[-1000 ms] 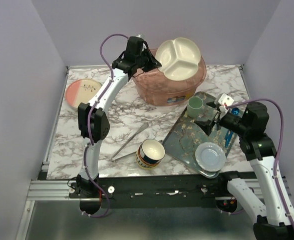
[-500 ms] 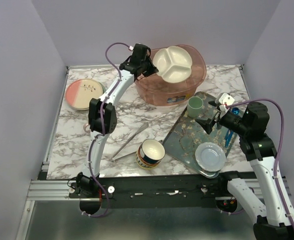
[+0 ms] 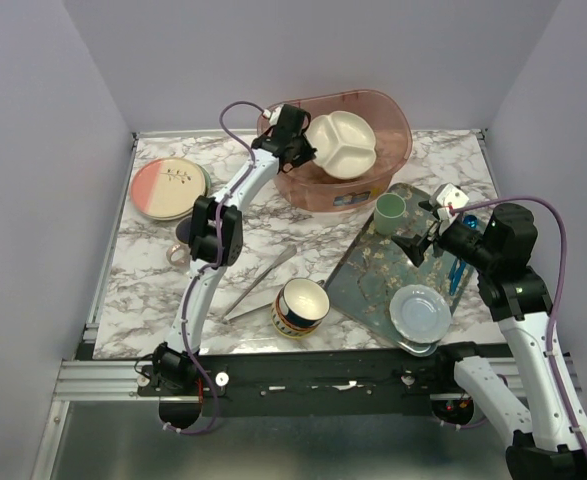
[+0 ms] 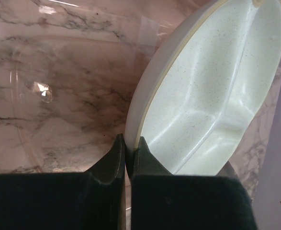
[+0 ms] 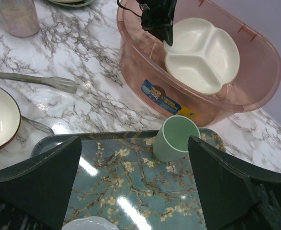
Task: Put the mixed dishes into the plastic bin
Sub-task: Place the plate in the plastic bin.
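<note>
While the left tool (image 3: 301, 148) clamps the rim of a cream divided plate (image 3: 343, 143), we see that plate tilted inside the pink bin (image 3: 393, 170) at the back of the marble worktop (image 3: 263, 225); whether it touches the bottom, we cannot tell. Our right tool (image 3: 420, 240) gapes wide, grasping nothing, over a floral tray (image 3: 368, 280) beside a green cup (image 3: 390, 212).

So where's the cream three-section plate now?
The cream three-section plate is far centre in the top view, inside the translucent pink plastic bin, its rim pinched by the left hand.
</note>
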`<action>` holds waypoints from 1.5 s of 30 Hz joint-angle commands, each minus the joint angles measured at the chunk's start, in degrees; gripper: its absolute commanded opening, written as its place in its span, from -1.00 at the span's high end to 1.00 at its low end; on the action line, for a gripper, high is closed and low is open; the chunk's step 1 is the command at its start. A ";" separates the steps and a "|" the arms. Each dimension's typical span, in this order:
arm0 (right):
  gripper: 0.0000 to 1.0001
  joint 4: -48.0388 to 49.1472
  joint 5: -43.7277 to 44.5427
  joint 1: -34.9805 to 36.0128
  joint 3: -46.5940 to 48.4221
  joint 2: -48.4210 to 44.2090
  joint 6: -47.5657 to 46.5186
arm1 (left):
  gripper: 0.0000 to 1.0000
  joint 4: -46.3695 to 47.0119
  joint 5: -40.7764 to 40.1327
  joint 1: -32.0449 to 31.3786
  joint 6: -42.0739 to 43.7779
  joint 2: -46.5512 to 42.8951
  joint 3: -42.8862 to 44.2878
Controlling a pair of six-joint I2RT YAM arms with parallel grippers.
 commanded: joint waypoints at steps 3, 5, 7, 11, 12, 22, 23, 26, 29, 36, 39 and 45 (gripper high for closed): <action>-0.99 1.21 1.29 -0.55 -0.12 -0.03 -0.23 | 1.00 13.87 0.56 -1.96 -4.61 -0.66 5.44; -0.99 1.21 1.29 -0.46 -0.12 -0.12 -0.23 | 1.00 13.78 0.56 -2.32 -4.78 0.05 6.14; -0.99 1.21 1.38 -0.46 -0.12 -0.21 -0.23 | 1.00 13.96 -1.11 -2.67 -4.78 0.40 6.15; -0.99 1.21 1.46 -0.55 -0.12 -0.30 -0.32 | 0.85 13.96 -1.02 -3.02 -5.31 1.54 6.32; -0.99 1.21 1.55 -0.46 -0.12 -0.30 -0.41 | 0.81 14.05 -0.85 -3.19 -5.75 1.63 6.24; -0.99 1.21 1.99 -0.46 -0.21 -0.82 -0.58 | -0.37 14.49 3.55 -3.46 -5.49 2.34 6.32; -0.99 1.21 1.99 -0.46 -0.21 -0.74 -0.67 | -0.43 14.22 3.46 -3.37 -4.01 1.38 6.41; -0.99 1.21 2.17 -0.46 -0.29 -0.82 -0.76 | -0.52 13.08 2.50 -2.94 -1.63 -1.43 6.41; -0.99 1.38 2.34 -0.46 -0.47 -1.00 -0.85 | -0.57 10.89 1.53 -2.41 1.27 -4.33 6.06; -0.99 1.91 3.04 -0.55 -1.08 -1.44 -1.02 | -0.63 8.69 2.58 -1.88 5.76 -9.35 3.51; -0.99 2.17 2.96 -0.63 -1.43 -1.79 -1.02 | -0.63 8.42 3.28 -1.70 7.78 -11.81 3.07; -0.99 2.26 1.12 -1.07 -1.79 -2.14 -1.02 | -0.69 8.25 4.25 -0.83 18.05 -22.25 -0.44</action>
